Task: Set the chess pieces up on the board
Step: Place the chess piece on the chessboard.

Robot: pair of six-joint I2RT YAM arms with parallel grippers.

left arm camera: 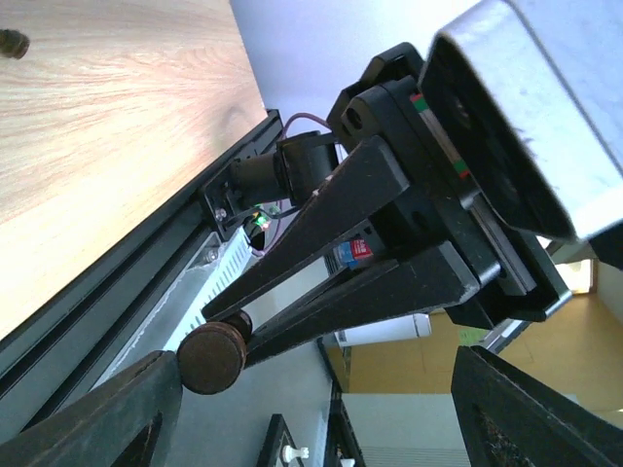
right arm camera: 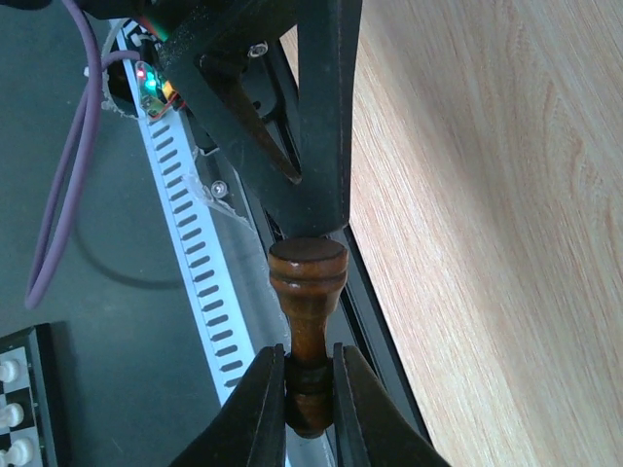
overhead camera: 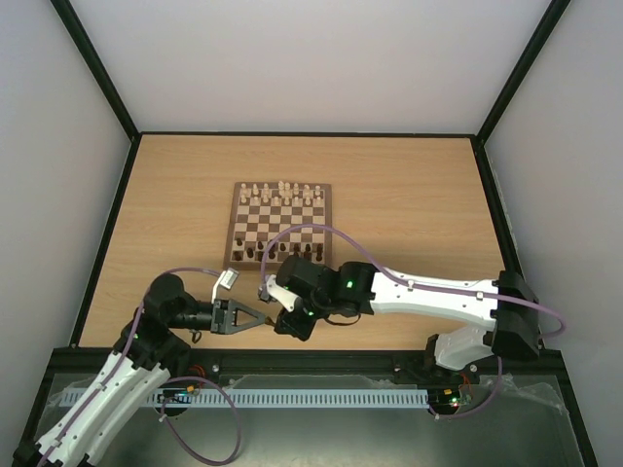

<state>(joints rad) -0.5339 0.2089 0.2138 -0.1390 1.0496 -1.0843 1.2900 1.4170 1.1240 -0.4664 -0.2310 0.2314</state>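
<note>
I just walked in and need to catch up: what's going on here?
The right gripper is shut on a dark brown chess piece, held near the table's front edge. The left gripper faces it with jaws open. On the chessboard, cream pieces stand along the far side and some dark pieces along the near side.
</note>
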